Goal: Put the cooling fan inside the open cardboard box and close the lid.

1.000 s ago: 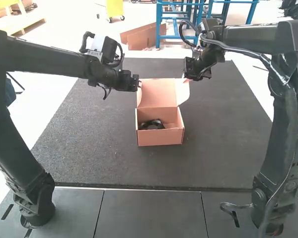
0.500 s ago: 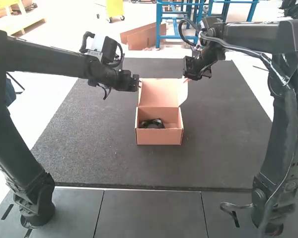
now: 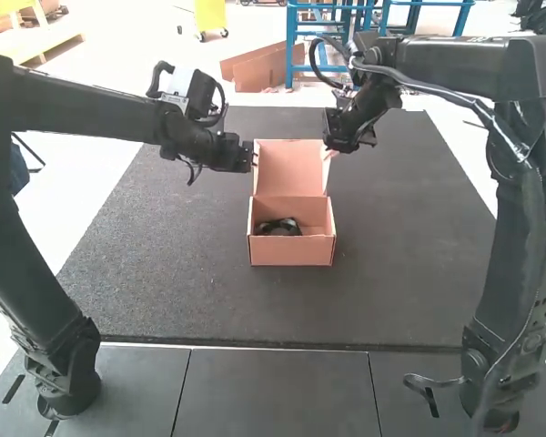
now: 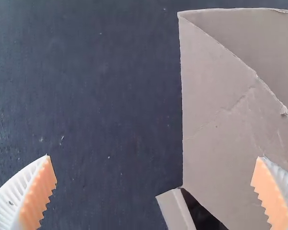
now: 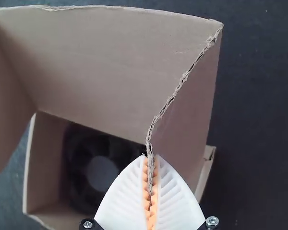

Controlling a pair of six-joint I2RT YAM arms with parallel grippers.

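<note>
Leaving only the closing: fan [image 3: 278, 227] inside the box [image 3: 291, 248], lid [image 3: 289, 168] upright, its side flap [image 5: 182, 120] pinched in the right gripper [image 3: 330, 153], left gripper [image 3: 248, 157] wide open beside the lid.

2 matte-black arms [image 3: 73, 105] trail looping black cables [image 3: 316, 55]; white ribbed fingers [image 5: 125, 196] bear orange toothed pads [image 4: 38, 189].

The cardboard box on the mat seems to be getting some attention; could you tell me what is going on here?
The fan already lies inside the cardboard box, whose lid stands upright. The right gripper is shut on the edge of the lid's side flap. The left gripper hangs open beside the lid's other side, gripping nothing. The lid is not yet closed.
</note>
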